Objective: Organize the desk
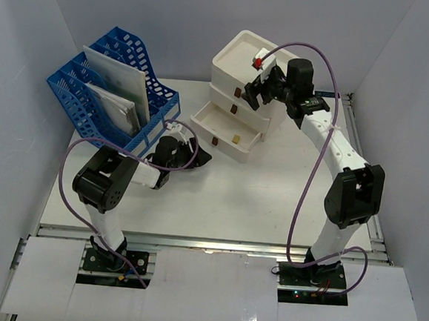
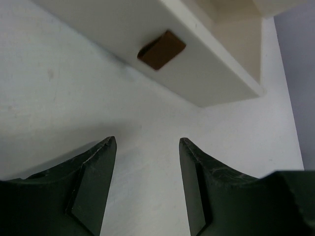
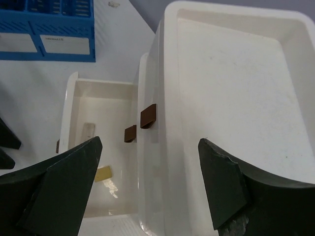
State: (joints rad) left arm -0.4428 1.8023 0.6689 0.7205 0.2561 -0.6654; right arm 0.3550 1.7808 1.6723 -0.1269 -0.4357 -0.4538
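left fingers (image 2: pixel 91 187) low on the table (image 1: pixel 234 199), part-way apart and empty, aimed at the pulled-out bottom drawer (image 1: pixel 218 120). right fingers (image 3: pixel 231 187) wide and empty above the three-drawer box (image 1: pixel 230 61), which sits back-centre on the table. likely step is shutting that drawer: push square on the front by the brown handle (image 2: pixel 161 50), slow, so the box doesn't skid. count: one box, three drawers, one open; one blue file rack (image 1: pixel 116 86); one yellowish piece (image 1: pixel 236 139) in the drawer; nothing on top.
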